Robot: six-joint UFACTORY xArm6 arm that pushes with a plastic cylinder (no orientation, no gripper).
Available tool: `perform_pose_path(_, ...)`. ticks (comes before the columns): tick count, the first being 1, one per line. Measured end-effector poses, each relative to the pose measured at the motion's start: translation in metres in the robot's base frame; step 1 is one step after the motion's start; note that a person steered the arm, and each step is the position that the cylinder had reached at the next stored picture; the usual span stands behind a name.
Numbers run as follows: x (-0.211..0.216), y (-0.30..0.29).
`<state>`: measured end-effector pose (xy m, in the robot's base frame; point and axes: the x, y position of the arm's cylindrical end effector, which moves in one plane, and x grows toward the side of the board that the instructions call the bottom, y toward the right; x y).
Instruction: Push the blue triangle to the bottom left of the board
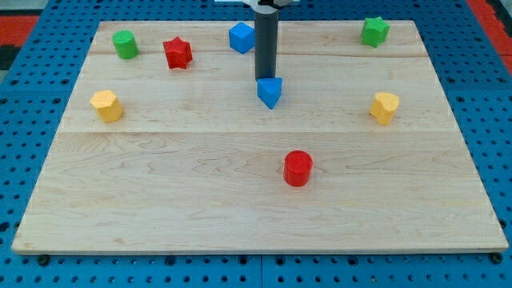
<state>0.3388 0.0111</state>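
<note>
You are looking at a pale wooden board (240, 200) lying on a blue perforated table (32, 48), and everything below is placed against the blue triangle (270, 92).

The dark rod (266, 44) comes down from the view's top, and my tip (266, 79) ends right at the triangle's top-left edge, touching it or just short of touching; you cannot tell which from this angle. There is no claw on this arm, only the plain rod, so nothing opens, closes or clamps.

The blue triangle is a small solid wedge in bright blue, with a lighter top face and a darker side face, one corner pointing toward the view's bottom. It sits a little right of the board's centre line and in the upper half.

Toward the view's bottom and slightly right of the triangle stands a red cylinder (298, 168). Far to its right is a yellow block (384, 107), and up-right of it a green star (374, 31). Just up-left, behind the rod, is a blue cube (242, 38). Further left are a red star (178, 53), a green cylinder (125, 44) and a yellow block (106, 106).

You can read no writing or labels anywhere.
</note>
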Motion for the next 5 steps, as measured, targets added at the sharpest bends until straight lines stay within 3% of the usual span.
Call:
perform_pose_path(2,0.023,0.045)
perform_pose_path(5,0.056,0.024)
